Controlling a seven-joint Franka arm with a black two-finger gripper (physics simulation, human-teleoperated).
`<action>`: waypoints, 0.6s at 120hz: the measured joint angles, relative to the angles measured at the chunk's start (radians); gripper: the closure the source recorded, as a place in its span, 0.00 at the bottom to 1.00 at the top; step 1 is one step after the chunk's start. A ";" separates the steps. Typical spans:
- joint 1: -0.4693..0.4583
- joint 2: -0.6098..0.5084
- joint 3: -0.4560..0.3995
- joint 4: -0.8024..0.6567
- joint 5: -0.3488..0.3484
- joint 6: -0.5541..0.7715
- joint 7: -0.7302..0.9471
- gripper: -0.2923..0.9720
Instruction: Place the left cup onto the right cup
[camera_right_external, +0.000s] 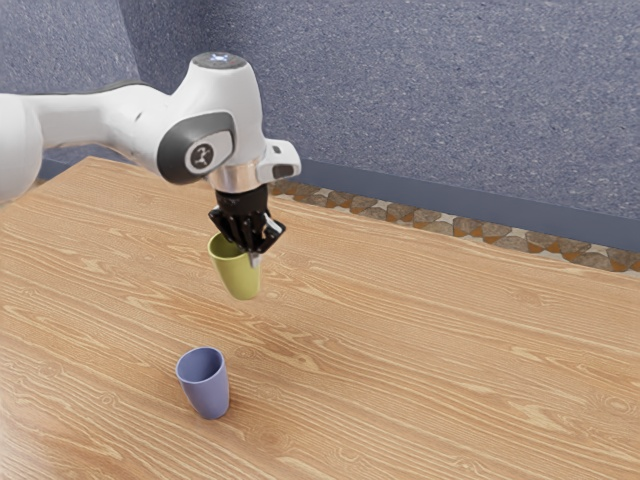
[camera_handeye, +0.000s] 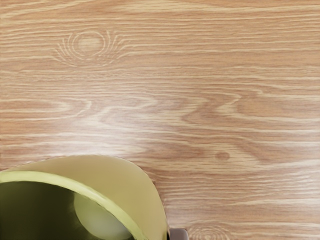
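An olive-green cup (camera_right_external: 237, 272) hangs in the air above the wooden table, a little tilted, with my black gripper (camera_right_external: 247, 240) shut on its rim. In the wrist view the same green cup (camera_handeye: 85, 195) sits large and close just under my hand, its open mouth facing the camera. A blue-purple cup (camera_right_external: 204, 382) stands upright on the table, nearer the front edge and slightly toward the exterior view's left of the held cup. The two cups are apart, the green one clearly higher.
The wooden table (camera_right_external: 450, 340) stretches wide to the exterior view's right. A row of brown stones (camera_right_external: 470, 228) runs along the foot of the grey wall behind the table's far edge.
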 joint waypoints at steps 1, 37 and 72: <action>0.001 -0.001 -0.001 0.000 0.000 -0.003 -0.001 0.85; 0.010 -0.041 -0.033 -0.001 0.000 -0.102 -0.046 0.85; -0.010 -0.056 -0.044 -0.005 -0.001 -0.168 -0.090 0.85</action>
